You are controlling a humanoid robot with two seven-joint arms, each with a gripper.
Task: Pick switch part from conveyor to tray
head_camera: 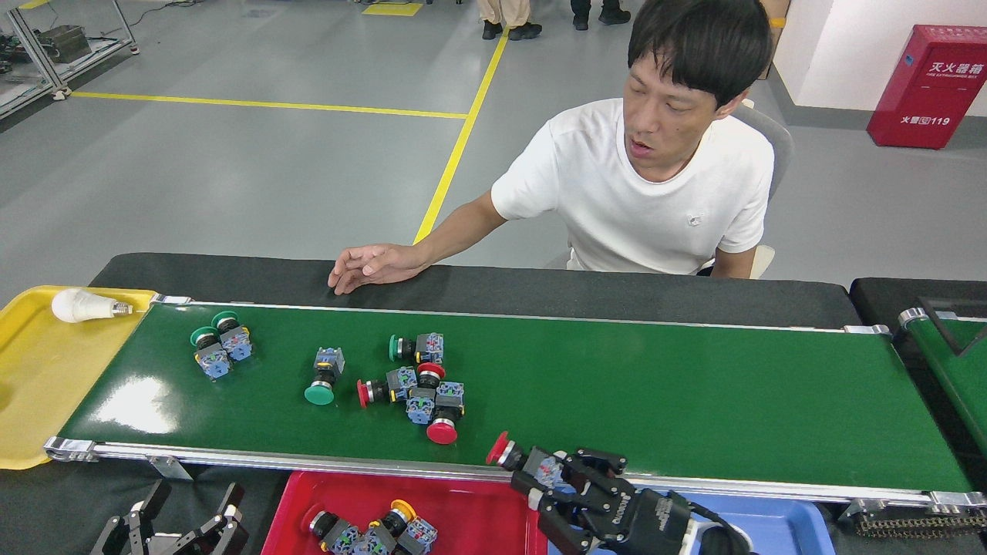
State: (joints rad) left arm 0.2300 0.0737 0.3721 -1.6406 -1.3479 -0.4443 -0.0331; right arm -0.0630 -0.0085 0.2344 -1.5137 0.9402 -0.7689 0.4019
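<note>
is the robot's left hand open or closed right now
Open. The left hand sits low beside the red tray, its dark fingers spread apart with nothing between them.

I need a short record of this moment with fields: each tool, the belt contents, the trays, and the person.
right tool: shut on a red switch part, at the near rail of the conveyor
left tool: open, empty, low beside the red tray
on conveyor: green-capped pair, single green one, mixed red and green cluster
red tray: several switch parts, one yellow-capped
blue tray: contents hidden by the arm
yellow tray: light bulb
person: hand on the black edge behind the belt
</note>
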